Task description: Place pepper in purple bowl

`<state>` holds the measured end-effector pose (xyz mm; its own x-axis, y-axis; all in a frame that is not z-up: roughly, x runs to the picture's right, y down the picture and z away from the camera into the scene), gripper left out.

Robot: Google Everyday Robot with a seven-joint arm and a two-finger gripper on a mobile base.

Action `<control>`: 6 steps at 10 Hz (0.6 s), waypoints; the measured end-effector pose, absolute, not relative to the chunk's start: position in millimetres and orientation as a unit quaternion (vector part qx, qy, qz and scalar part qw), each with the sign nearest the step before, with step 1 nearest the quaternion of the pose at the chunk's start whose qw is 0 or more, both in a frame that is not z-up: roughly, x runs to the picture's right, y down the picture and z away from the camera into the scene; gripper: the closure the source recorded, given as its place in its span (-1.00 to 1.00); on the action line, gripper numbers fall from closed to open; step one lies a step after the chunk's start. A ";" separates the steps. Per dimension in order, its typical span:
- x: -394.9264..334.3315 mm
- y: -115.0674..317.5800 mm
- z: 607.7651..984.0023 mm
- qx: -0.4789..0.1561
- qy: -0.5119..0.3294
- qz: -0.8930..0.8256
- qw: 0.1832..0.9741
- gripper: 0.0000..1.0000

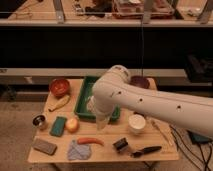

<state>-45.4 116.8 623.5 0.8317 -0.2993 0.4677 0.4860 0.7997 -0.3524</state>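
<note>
Flat rectangular wooden worktop of pale boards filled the lower middle of the frame. The pepper was slim, smooth, orange-red and slightly curved. It lay flat at lower centre near the front edge, with its left end at a crumpled blue-grey cloth. The purple bowl was round, deep and dark, at the upper right of the worktop close to the back edge, its left side hidden behind the arm. The arm was a thick, smooth white shell that crossed from the right edge to the centre. The tool hung point-down at frame centre over the front rim of the green tray, spread and apart from the pepper just below it. The tray was rigid, rectangular and raised-walled. An orange-red bowl, round and glossy, sat at upper left. A pale yellow curved piece lay below it. A round yellow-orange fruit sat just beside a flat green sponge. A white cup stood right of the tool, with a small black block and a black-handled utensil near the front edge. Bare wood showed between the pepper and the cup, and in the right front corner.
</note>
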 end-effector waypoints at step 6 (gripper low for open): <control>-74.0 205.6 664.9 -0.314 -0.229 -0.253 0.886 -0.30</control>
